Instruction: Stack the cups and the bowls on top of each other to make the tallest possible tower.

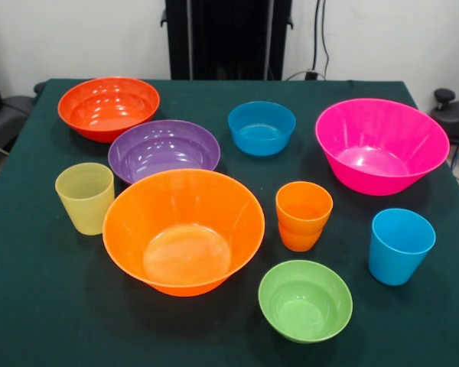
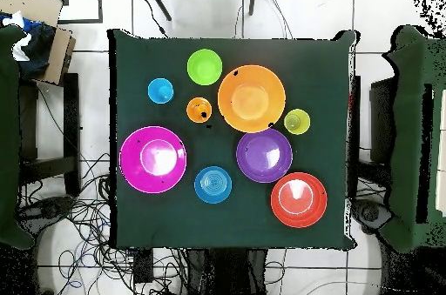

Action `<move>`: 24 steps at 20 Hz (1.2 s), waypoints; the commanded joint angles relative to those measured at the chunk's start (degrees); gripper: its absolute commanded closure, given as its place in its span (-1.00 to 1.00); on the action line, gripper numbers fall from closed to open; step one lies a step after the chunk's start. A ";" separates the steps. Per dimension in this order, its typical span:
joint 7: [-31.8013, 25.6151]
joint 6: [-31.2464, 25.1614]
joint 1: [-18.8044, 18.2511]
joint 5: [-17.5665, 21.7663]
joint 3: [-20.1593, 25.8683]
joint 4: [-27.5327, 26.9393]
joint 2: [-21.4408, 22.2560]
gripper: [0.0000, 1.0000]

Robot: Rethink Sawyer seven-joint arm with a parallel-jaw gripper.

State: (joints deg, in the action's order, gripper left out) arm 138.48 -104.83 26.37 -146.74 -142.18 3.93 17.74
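Note:
All vessels stand apart and upright on the green table; there is no tower. Large orange bowl (image 1: 183,229) (image 2: 251,97) sits front centre, with the purple bowl (image 1: 164,149) (image 2: 264,155) and red-orange bowl (image 1: 107,107) (image 2: 299,199) behind it. The hot pink bowl (image 1: 381,145) (image 2: 153,159) is at the right, the blue bowl (image 1: 262,128) (image 2: 212,184) at back centre, the lime green bowl (image 1: 304,300) (image 2: 205,67) in front. The ribbed yellow-green cup (image 1: 85,197) (image 2: 297,122) is at the left, the sky blue cup (image 1: 400,245) (image 2: 160,90) at the right. The orange cup (image 1: 303,215) (image 2: 199,110) looks like two nested tumblers. No separate yellow cup shows. No gripper or arm shows.
The robot's black pedestal (image 1: 228,38) stands behind the table's far edge. In the overhead view, other covered tables (image 2: 409,135) flank the table, a cardboard box (image 2: 39,26) lies at the upper left, and cables (image 2: 87,222) run over the floor.

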 commanded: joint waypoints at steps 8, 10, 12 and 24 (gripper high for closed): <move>-9.02 -3.88 -3.84 -12.95 -23.49 -1.82 0.70 1.00; -8.92 -4.16 -3.93 -13.46 -24.20 -1.74 0.65 1.00; -8.57 -4.32 -3.96 -13.77 -24.78 -1.63 0.60 1.00; -7.18 -3.48 -4.58 -15.95 -24.86 -2.24 -0.03 1.00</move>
State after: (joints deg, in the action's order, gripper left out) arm 138.48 -104.84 24.92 -162.23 -159.69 6.59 17.70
